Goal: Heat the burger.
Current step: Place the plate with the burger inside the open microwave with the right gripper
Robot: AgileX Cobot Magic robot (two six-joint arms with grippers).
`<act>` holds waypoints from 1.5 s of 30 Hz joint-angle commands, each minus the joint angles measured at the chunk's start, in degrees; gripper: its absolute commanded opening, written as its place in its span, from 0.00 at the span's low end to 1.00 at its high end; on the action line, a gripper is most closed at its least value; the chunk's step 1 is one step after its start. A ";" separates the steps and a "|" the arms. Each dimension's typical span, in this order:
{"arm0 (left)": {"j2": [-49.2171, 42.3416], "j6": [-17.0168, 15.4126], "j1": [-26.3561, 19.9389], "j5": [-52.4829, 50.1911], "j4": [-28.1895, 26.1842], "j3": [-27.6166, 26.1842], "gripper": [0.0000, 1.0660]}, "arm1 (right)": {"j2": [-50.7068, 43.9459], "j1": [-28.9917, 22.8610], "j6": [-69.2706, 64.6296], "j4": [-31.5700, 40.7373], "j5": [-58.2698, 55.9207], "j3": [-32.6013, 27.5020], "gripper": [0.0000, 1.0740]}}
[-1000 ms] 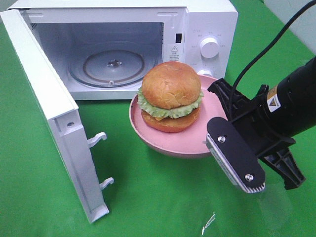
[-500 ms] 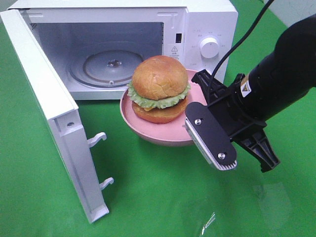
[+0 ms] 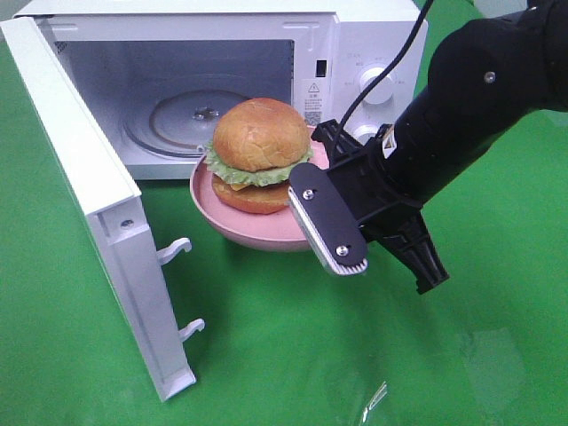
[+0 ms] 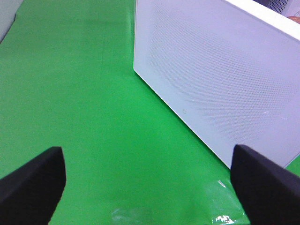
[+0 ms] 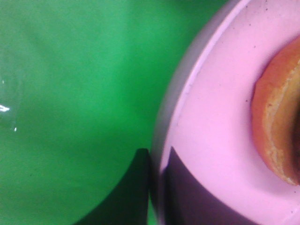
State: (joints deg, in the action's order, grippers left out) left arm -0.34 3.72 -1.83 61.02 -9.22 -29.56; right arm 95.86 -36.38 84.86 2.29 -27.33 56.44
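The burger (image 3: 257,142), with golden-brown bun halves and green lettuce, sits on a pink plate (image 3: 248,235) held just above the green cloth in front of the open microwave (image 3: 373,44). My right gripper (image 3: 312,200) is shut on the plate's right rim. The right wrist view shows the rim (image 5: 187,93) clamped between the right gripper's (image 5: 157,187) dark fingers, and the bottom bun (image 5: 276,126) at the edge. My left gripper (image 4: 150,187) is open and empty, facing the outside of the microwave door (image 4: 220,79). It is out of the exterior view.
The microwave door (image 3: 89,195) swings wide open at the left, its latch hooks (image 3: 177,250) sticking out. A glass turntable (image 3: 191,115) lies inside the cavity. The control knob (image 3: 377,84) is on the right panel. Green cloth (image 3: 266,355) covers the table.
My right arm has carried the plate and burger left and farther back, closer to the microwave opening. The left gripper has stayed open.
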 commanded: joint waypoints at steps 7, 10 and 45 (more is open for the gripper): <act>-0.29 -0.23 0.00 0.29 -0.40 0.00 0.82 | 4.87 -1.78 -0.92 2.06 3.32 6.88 0.00; -0.29 -0.23 0.00 0.29 -0.40 0.00 0.82 | 7.10 -1.78 -1.66 2.06 3.32 9.34 0.00; -0.29 -0.23 0.00 0.29 -0.40 0.00 0.82 | 18.91 -1.78 -13.35 -8.82 8.77 23.55 0.00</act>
State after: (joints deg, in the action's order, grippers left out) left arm -0.34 3.72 -1.83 61.02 -9.22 -29.56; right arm 114.71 -39.02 74.48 -4.87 -20.97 78.32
